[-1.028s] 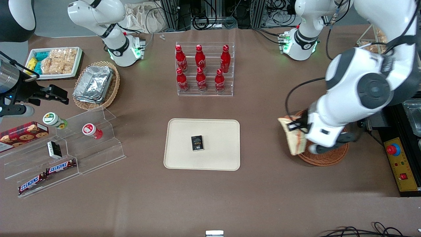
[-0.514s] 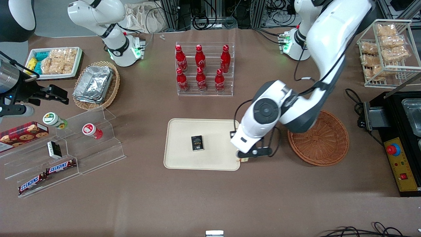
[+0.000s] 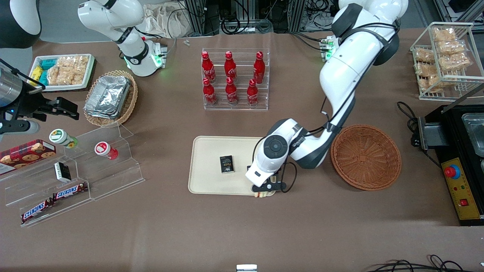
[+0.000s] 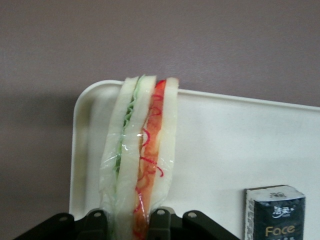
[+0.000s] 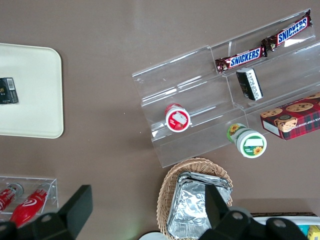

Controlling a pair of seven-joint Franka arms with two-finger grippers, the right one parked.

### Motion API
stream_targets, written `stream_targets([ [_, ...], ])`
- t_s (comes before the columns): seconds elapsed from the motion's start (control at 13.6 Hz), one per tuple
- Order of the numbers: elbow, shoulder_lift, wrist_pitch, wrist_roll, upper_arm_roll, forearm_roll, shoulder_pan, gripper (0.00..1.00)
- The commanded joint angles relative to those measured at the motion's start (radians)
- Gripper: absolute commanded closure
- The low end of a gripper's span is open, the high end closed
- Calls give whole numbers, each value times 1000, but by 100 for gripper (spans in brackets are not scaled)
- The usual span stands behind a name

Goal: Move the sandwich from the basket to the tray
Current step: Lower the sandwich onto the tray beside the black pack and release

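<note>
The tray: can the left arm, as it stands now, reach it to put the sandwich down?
Probably yes. The claw, shut on the sandwich, is already over the tray corner nearest the camera. The black packet lies apart, so nothing blocks it.

The brown table [image 3: 159, 234] carries the tray [image 3: 206, 177], basket [image 3: 366, 157] and bottle rack [image 3: 235, 80].
</note>
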Motion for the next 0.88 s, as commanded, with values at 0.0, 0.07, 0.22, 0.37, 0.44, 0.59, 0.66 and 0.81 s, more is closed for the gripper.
stream_targets([
  [0.0,21,5,-14,-12,26,5,-22,44],
  [0.07,21,5,-14,-12,26,7,-22,15],
  [0.22,21,-2,-16,-23,26,-13,-16,1],
  [0.37,21,-10,-40,-35,26,-47,-16,1],
  [0.44,22,-28,-87,-34,28,-36,-18,1],
  [0.59,25,-88,-166,-28,28,-39,-10,1],
  [0.66,24,-125,-187,-26,28,-50,14,1],
  [0.81,21,-201,-256,-23,20,-59,85,1],
])
